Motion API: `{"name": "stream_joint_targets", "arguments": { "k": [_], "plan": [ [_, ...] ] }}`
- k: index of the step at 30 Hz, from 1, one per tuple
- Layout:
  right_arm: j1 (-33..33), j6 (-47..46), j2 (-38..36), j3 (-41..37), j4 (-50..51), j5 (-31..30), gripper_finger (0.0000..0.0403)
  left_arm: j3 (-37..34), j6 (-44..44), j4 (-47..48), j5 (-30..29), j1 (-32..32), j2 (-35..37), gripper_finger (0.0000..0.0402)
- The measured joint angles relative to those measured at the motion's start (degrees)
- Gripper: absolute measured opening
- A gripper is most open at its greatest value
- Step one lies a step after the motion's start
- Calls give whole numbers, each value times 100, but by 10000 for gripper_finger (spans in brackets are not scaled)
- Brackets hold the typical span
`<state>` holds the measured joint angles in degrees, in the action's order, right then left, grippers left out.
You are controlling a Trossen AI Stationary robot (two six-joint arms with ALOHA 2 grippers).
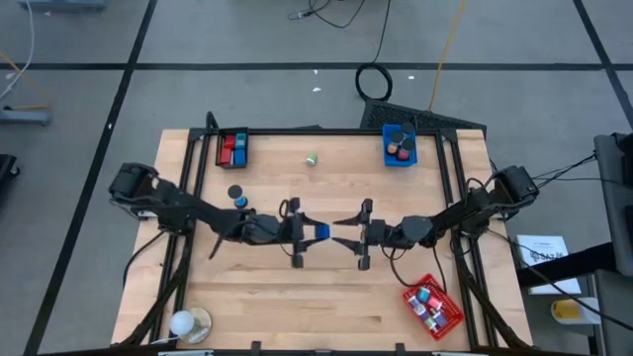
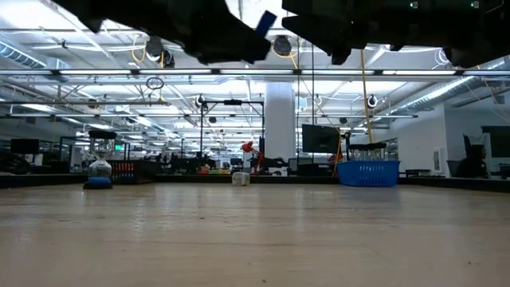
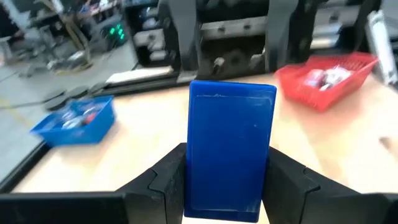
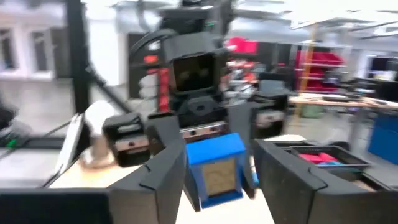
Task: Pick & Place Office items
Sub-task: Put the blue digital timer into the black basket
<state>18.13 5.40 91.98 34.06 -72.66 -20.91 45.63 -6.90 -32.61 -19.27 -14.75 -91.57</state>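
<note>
The blue block (image 1: 318,231) is in the air over the middle of the desk (image 1: 326,307), exactly between the two arms, which meet there tip to tip. In the left wrist view the left gripper (image 3: 227,186) has its jaws pressed on both long sides of the block (image 3: 231,149), so the left arm holds it. The long axis of the block stands roughly upright, across the line of the left jaws.

The right gripper (image 4: 219,177) faces it from the other side. Its jaws stand wider than the block (image 4: 216,168), one on each side of it, and I see no contact. Both arms are equally near. I judge this is a handover: the right jaws have just let go of the block.
</note>
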Motion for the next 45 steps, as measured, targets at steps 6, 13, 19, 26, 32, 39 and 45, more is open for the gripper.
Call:
{"name": "stream_joint_targets", "arguments": {
  "k": [6, 13, 19, 26, 32, 39, 45],
  "plan": [
    [-7, -215, -6, 4, -176, -857, 229, -2, 297, 2023, -655, 102, 1135, 161],
    [-2, -126, -8, 4, -68, -1081, 248, 0, 1493, 4859, -1553, 356, 2983, 161],
    [-99, -257, -11, 4, 264, -1225, 195, 0, 3254, 7216, -1854, 1730, 4540, 161],
    [-243, -320, -11, 4, 262, -1202, 111, 9, 2576, 7408, -402, 4417, 4165, 161],
    [-232, -318, -11, 4, 347, -1183, 56, 722, 2203, 7418, 612, 6302, 2470, 161],
    [-232, -310, -11, 4, 458, -1165, 21, 1207, 2247, 7500, 880, 6692, 989, 161],
    [-229, -320, -11, 4, 476, -1000, 13, 1200, 2401, 7323, 555, 6703, 454, 161]
  ]
}}
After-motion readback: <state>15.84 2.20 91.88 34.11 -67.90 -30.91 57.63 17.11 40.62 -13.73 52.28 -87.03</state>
